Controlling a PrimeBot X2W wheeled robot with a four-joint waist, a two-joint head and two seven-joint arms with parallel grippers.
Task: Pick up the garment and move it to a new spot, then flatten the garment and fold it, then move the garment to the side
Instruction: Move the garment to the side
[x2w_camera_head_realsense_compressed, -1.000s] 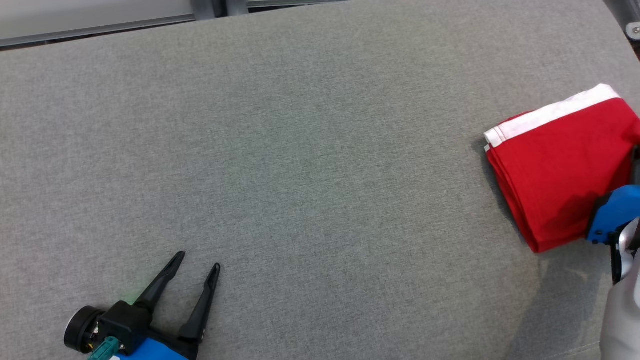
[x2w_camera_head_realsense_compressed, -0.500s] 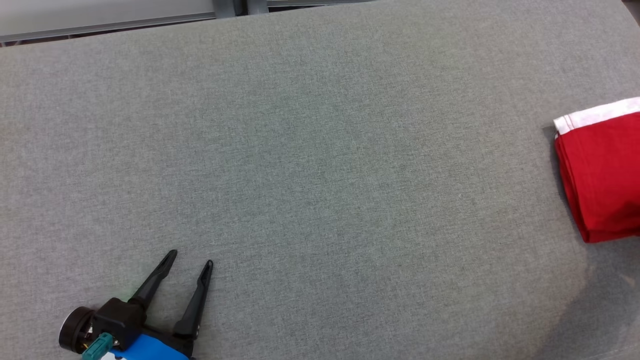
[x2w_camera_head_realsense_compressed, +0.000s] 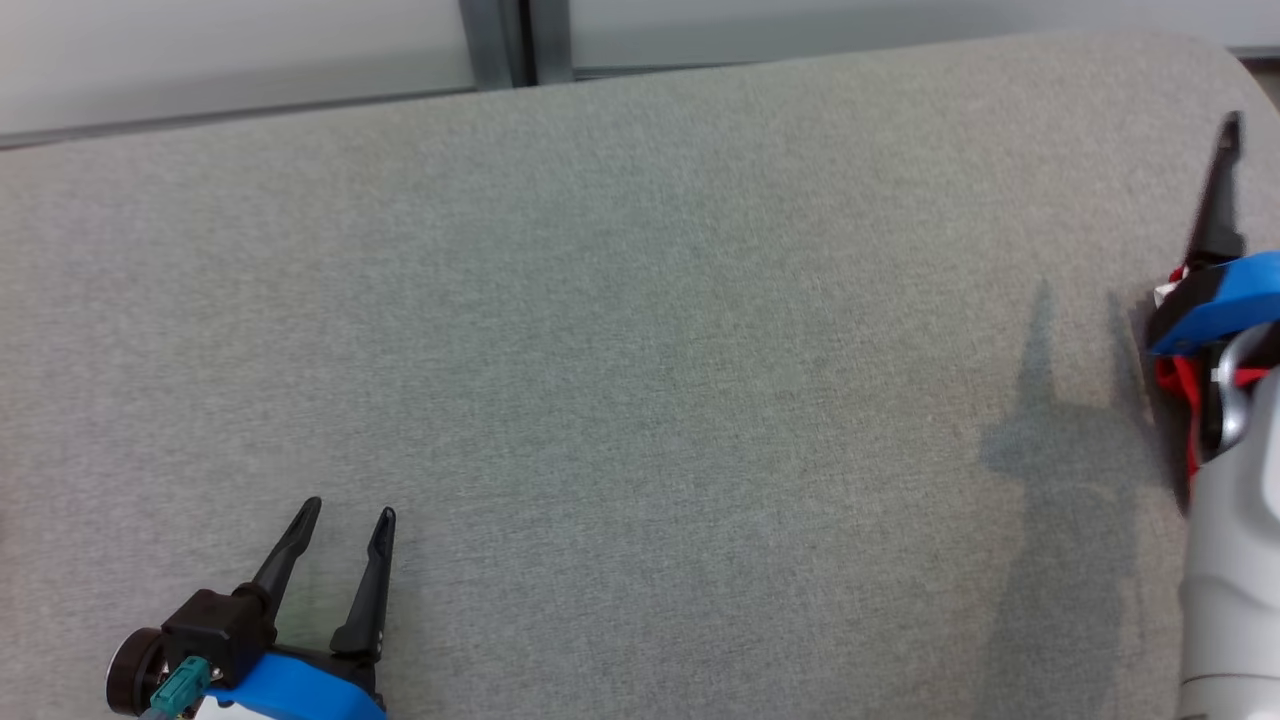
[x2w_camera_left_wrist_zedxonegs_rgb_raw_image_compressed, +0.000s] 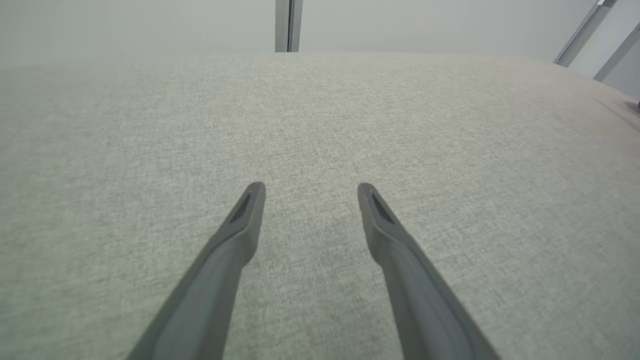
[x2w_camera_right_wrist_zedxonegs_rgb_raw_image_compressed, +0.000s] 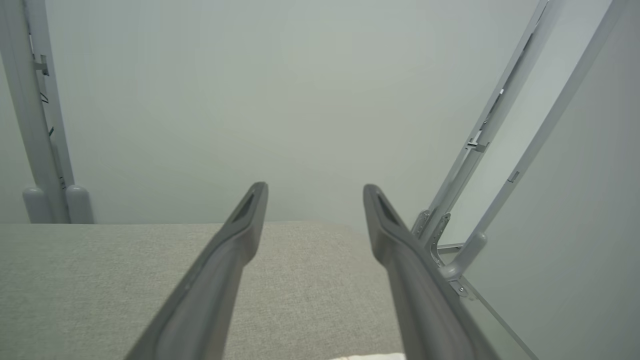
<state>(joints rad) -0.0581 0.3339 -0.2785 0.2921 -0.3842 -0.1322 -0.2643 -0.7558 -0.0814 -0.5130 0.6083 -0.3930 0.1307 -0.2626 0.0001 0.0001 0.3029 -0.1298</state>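
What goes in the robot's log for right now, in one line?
left gripper: open, empty | right gripper: open, empty | red garment: right side of grey surface, not held

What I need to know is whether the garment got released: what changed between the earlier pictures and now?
The right gripper, shut on the red garment a second ago, has let go and lifted, jaws open; the garment lies beneath it, seemingly further right. The head view shifted too. The left gripper stayed open over the grey surface.
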